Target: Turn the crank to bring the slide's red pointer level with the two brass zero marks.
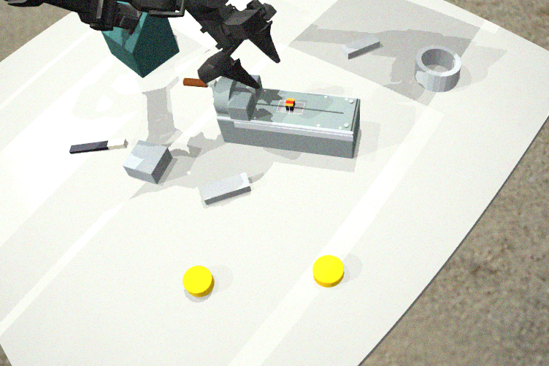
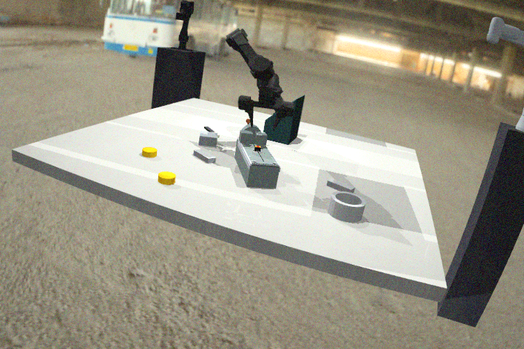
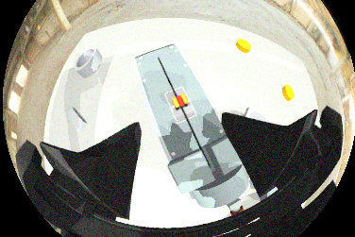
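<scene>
A pale worktop [image 1: 274, 237] [image 2: 237, 226] [image 3: 137, 32] with a curved look at its edge is crossed by light bands and soft shadows; in the exterior view it is set in a large hall with a rough floor [image 2: 127, 285], a white-and-blue bus [image 2: 139, 24] being seen at 11 o'clock and a dark pedestal [image 2: 486, 226] at 4 o'clock.

In the top view, clock directions being taken from the grey-green machine [image 1: 288, 137] [image 2: 262, 175] [image 3: 153, 81] near the middle, a grey ring [image 1: 437, 82] [image 2: 347, 212] [image 3: 84, 68] is found between 2 and 3 o'clock; two yellow discs [image 1: 198, 280] [image 1: 328, 270] [image 2: 149, 152] [image 2: 166, 177] [image 3: 244, 45] [image 3: 288, 93] lie near 7 and between 5 and 6; a grey block [image 1: 147, 160] [image 2: 207, 138] is placed between 8 and 9, a teal block [image 1: 141, 49] [image 2: 283, 127] at 10, partly covered by the arm.

The orange-brown handle [image 1: 194, 82] [image 2: 247, 120] [image 3: 237, 211] is seen at the machine's 10 o'clock side, outside the fingers; the gripper [image 1: 269, 74] [image 2: 263, 126] [image 3: 181, 118] is spread wide above the machine, nothing being held; the red pointer [image 1: 290, 101] [image 2: 257, 148] [image 3: 179, 100] is seen between the brass marks [image 3: 175, 103] [image 3: 185, 98], though exact levelness cannot be told.
</scene>
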`<state>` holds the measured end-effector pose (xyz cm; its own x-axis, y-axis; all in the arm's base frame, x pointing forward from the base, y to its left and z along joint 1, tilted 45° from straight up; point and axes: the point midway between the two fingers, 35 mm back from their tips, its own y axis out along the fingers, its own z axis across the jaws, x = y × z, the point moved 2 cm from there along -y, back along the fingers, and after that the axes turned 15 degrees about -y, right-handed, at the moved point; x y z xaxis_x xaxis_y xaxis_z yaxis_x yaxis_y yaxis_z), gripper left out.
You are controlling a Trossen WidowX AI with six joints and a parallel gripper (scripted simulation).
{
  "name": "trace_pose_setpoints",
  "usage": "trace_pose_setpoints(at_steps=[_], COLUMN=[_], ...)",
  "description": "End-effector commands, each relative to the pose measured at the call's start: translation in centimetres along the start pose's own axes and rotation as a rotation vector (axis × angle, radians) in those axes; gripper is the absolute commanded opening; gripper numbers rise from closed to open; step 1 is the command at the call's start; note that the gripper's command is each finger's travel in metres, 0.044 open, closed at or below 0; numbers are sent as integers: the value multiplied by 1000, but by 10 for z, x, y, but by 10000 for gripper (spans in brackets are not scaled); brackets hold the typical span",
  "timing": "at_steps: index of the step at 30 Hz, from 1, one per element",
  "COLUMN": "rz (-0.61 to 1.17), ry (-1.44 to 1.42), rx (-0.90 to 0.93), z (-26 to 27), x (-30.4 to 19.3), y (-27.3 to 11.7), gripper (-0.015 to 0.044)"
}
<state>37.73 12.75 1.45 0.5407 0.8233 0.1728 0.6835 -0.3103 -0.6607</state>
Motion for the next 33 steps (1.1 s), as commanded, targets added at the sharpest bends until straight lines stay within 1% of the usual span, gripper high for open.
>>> trace_pose_setpoints(at_steps=[1, 2, 19, 33], rz=[0, 0, 0, 0], ry=[0, 0, 0, 0], rx=[-1, -1, -1, -1], z=[0, 0, 0, 0], x=[0, 0, 0, 0], y=[0, 0, 0, 0], gripper=[440, 440, 0, 0])
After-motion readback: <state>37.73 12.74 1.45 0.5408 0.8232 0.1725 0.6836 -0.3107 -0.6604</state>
